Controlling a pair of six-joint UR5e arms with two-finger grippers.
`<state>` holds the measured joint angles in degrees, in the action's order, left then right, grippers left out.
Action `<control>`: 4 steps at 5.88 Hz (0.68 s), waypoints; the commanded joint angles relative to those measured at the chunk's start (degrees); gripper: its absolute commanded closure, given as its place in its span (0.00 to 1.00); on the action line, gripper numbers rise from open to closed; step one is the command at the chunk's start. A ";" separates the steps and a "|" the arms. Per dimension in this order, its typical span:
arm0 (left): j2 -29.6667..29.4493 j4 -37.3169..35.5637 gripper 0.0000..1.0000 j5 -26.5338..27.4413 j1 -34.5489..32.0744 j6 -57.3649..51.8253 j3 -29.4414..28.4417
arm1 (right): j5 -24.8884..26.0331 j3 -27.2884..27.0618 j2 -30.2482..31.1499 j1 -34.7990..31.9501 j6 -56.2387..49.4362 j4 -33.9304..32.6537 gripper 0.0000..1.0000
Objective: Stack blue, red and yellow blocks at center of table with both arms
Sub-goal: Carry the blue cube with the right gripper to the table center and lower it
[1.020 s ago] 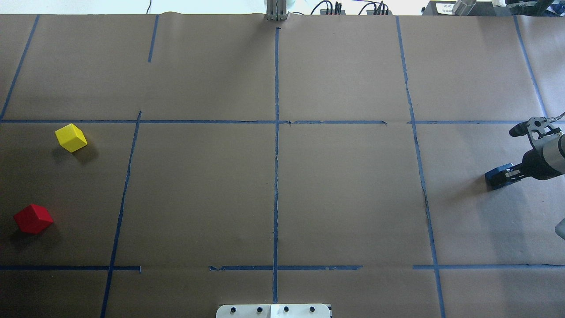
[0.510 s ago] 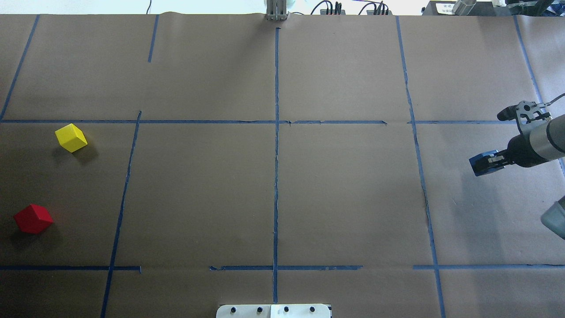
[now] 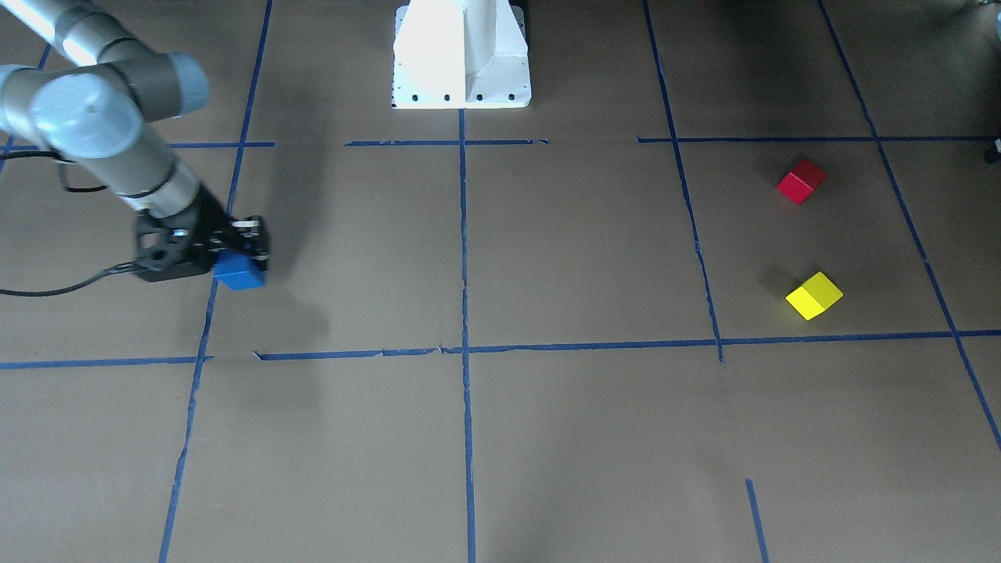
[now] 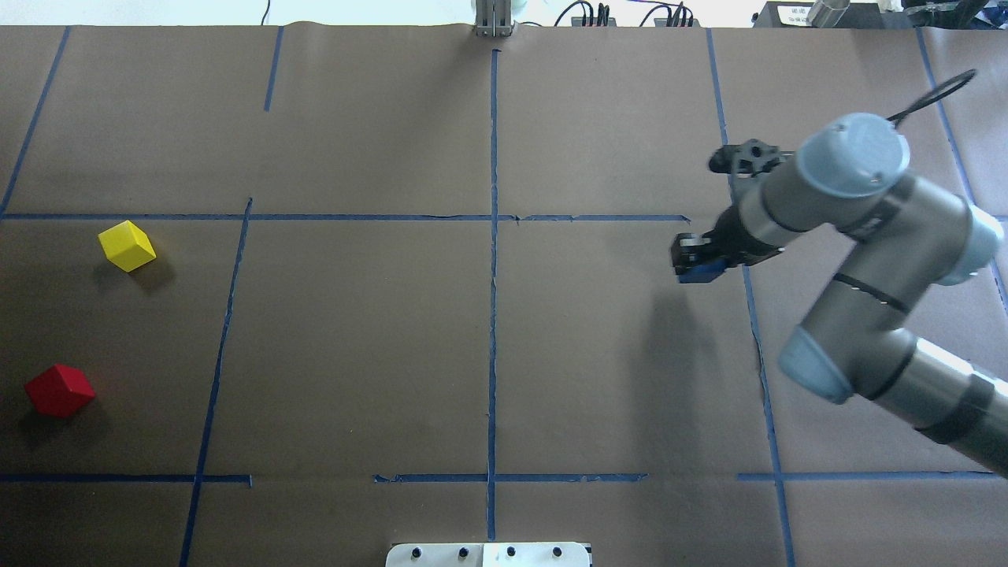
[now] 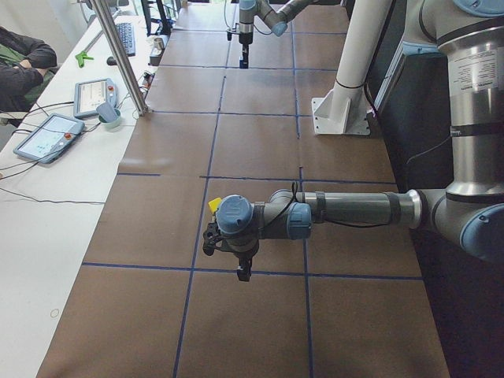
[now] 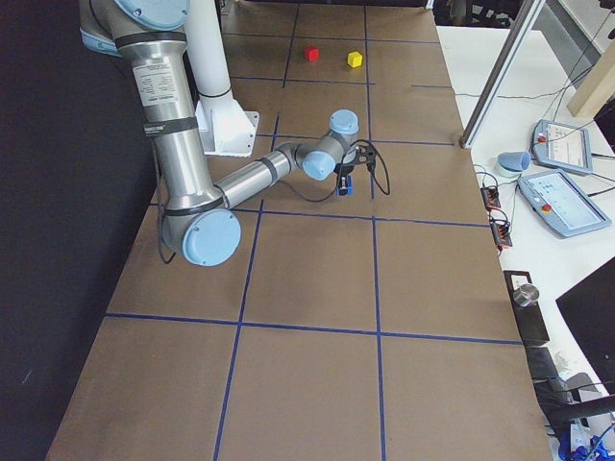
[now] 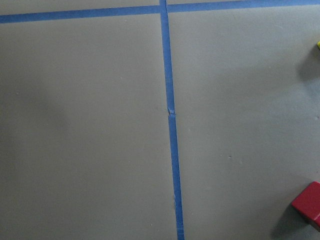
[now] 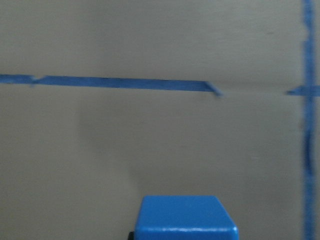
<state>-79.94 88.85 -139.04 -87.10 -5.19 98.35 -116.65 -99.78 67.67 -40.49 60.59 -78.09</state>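
Blue block [image 3: 240, 272] is clamped between the fingers of the right gripper [image 4: 696, 258] and lifted off the paper, its shadow lying below. The hold looks meant to carry it inward as the base of the stack. Between this gripper and the central tape line [image 4: 493, 331], the table [image 4: 614, 354] shows only brown paper, so the way to the middle appears unobstructed. Far past that line from the gripper, the yellow block [image 4: 127, 246] and red block [image 4: 59, 390] rest on the paper, well apart from each other. The left gripper [image 5: 242, 272] hangs above the surface near them, with the red one at its camera's edge. I cannot tell whether its fingers are apart or together.
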 commanded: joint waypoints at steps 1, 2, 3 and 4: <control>-0.04 0.00 0.00 0.00 0.00 0.00 0.00 | 9.11 8.74 -18.97 9.77 12.81 -10.05 1.00; -0.04 0.00 0.00 0.00 0.00 0.00 -0.17 | 11.77 14.91 -25.50 13.30 16.71 -9.89 1.00; -0.04 0.00 0.00 0.09 0.00 0.00 -0.17 | 12.06 15.66 -25.83 15.16 17.18 -9.80 1.00; -0.04 0.00 0.00 0.00 0.00 0.00 -0.35 | 14.06 16.71 -26.00 15.62 17.02 -9.28 0.98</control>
<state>-79.98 88.86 -139.00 -87.10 -5.18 98.12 -104.20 -84.37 42.38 -25.85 77.28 -87.69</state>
